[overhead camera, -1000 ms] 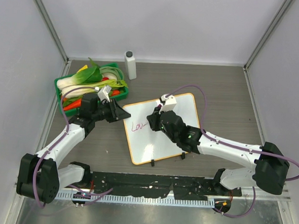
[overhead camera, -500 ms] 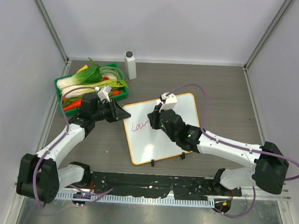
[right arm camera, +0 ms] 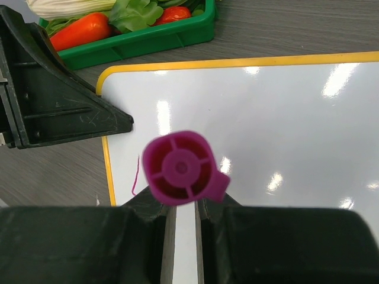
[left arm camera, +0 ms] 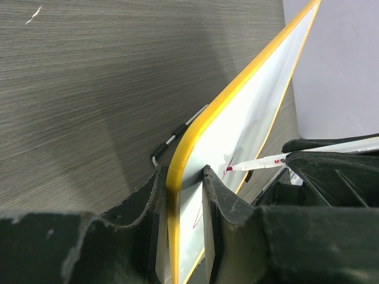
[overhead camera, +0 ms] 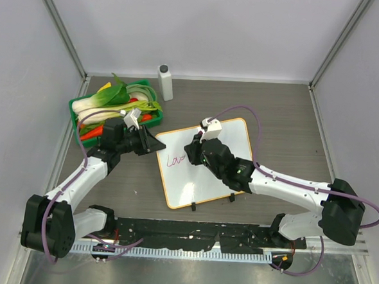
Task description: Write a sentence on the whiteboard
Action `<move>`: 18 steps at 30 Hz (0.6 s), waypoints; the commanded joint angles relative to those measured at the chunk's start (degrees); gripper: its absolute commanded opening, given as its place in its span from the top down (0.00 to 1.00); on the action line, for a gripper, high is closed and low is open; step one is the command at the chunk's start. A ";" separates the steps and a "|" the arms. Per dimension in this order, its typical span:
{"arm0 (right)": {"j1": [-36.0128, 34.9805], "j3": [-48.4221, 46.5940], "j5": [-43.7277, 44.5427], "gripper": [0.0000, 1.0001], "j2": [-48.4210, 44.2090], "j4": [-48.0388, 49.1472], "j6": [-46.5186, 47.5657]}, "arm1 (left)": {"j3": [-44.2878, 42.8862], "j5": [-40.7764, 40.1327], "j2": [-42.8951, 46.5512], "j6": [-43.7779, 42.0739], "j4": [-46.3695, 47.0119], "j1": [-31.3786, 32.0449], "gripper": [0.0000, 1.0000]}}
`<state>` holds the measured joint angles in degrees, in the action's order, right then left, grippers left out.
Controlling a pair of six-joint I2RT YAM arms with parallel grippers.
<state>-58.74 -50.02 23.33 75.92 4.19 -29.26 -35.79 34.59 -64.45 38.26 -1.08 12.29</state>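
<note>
- Left jaws pinch the whiteboard edge: hold it steady.
- Right jaws pinch the pink marker: press softly, write the sentence straight.

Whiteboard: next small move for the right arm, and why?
Probably stroke the marker rightward to finish the "e": the sentence reads only "Lov" and a begun "e", the left end effector clamps the whiteboard edge, and bare board lies to the right.

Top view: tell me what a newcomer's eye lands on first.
The orange-framed whiteboard lies mid-table, with pink "Lov" and a begun "e" on its left part. The right fingers grip a magenta-capped marker over it, and the left fingers pinch its left edge. A green tray of vegetables sits far-left.
</note>
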 commanded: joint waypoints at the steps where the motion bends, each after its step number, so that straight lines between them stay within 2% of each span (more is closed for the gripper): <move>1: 0.29 0.45 -1.36 0.98 0.89 -1.72 -0.19 | -0.16 -1.98 0.11 -2.58 -0.33 0.01 1.00; 18: 0.21 3.09 -0.13 0.99 -1.12 -3.83 -0.63 | -0.25 -1.89 0.02 -2.58 -0.41 0.01 1.00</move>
<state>-58.72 -48.07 20.25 75.37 4.23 -30.59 -35.77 34.50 -64.47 38.26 -1.30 12.29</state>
